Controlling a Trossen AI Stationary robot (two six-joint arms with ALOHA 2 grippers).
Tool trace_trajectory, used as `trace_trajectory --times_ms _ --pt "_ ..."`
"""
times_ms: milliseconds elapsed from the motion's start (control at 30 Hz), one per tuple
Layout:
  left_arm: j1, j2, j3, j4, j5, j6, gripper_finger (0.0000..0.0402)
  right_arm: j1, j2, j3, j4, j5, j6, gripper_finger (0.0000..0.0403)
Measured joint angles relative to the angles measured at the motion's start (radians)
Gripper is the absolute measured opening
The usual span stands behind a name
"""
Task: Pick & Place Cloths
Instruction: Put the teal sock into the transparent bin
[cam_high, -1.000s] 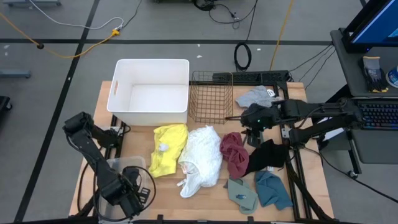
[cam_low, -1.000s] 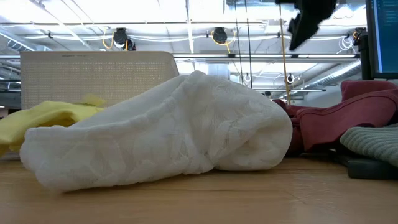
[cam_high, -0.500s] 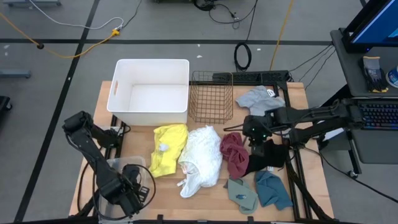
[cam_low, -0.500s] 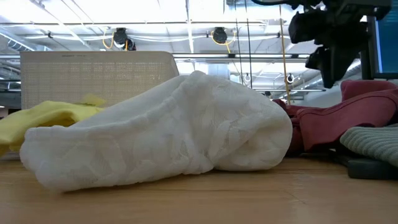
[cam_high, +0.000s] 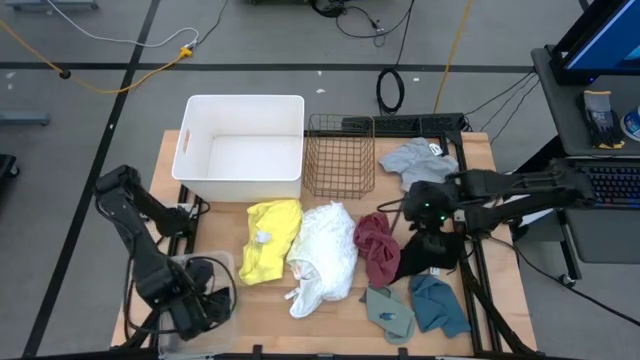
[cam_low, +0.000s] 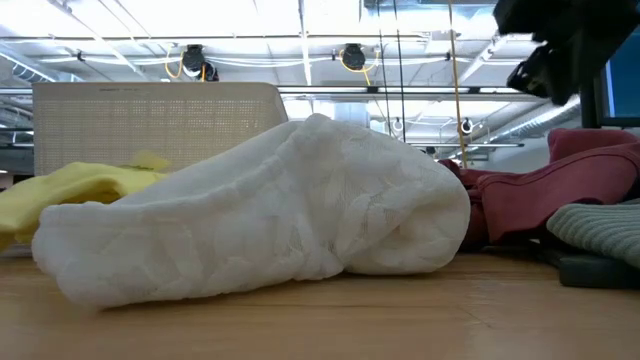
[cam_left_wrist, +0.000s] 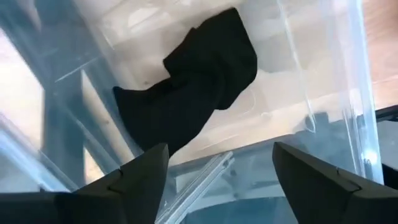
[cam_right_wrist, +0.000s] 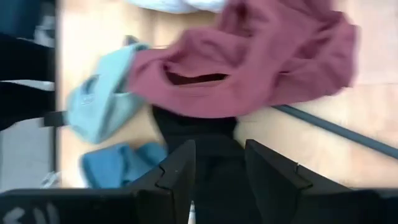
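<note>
Several cloths lie on the table: yellow (cam_high: 270, 240), white (cam_high: 325, 255), maroon (cam_high: 377, 245), black (cam_high: 432, 250), sage green (cam_high: 390, 312), teal (cam_high: 438, 303) and grey (cam_high: 415, 155). My right gripper (cam_high: 427, 218) is open and empty, up above the black cloth (cam_right_wrist: 214, 140) beside the maroon one (cam_right_wrist: 249, 62). It shows high in the low view (cam_low: 560, 50). My left gripper (cam_high: 195, 305) is open and empty at the near left, over a clear plastic container (cam_left_wrist: 323, 93). Another black cloth (cam_left_wrist: 199, 87) lies on that container's floor.
A white bin (cam_high: 243, 148) and a wire basket (cam_high: 340, 155) stand side by side at the table's far edge. A thin dark bar (cam_right_wrist: 336, 127) lies on the wood beside the maroon cloth. The clear container (cam_high: 205, 268) sits at the near left corner.
My right gripper has moved a little toward the table's near edge, to over the black cloth, staying open. My left gripper has risen a little and opened over the clear container. The cloths have not moved.
</note>
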Motion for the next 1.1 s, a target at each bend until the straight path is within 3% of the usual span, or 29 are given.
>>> trace_trajectory --times_ms 300,633,867,1100 --pt "-0.048 -0.097 0.000 -0.001 -0.404 -0.057 0.0300 0.215 -0.045 0.000 0.005 -0.001 0.125 0.0124" --pt "-0.046 -0.151 0.000 -0.001 -0.756 0.145 0.0301 0.438 0.040 0.000 0.157 0.004 0.234 0.0106" --pt "-0.046 -0.177 0.000 0.000 -0.915 0.275 0.0301 0.545 0.158 0.000 0.166 0.007 0.240 0.0096" --pt "-0.046 -0.191 0.001 0.000 -0.938 0.335 0.0299 0.629 0.285 0.000 0.166 0.034 0.231 0.0097"
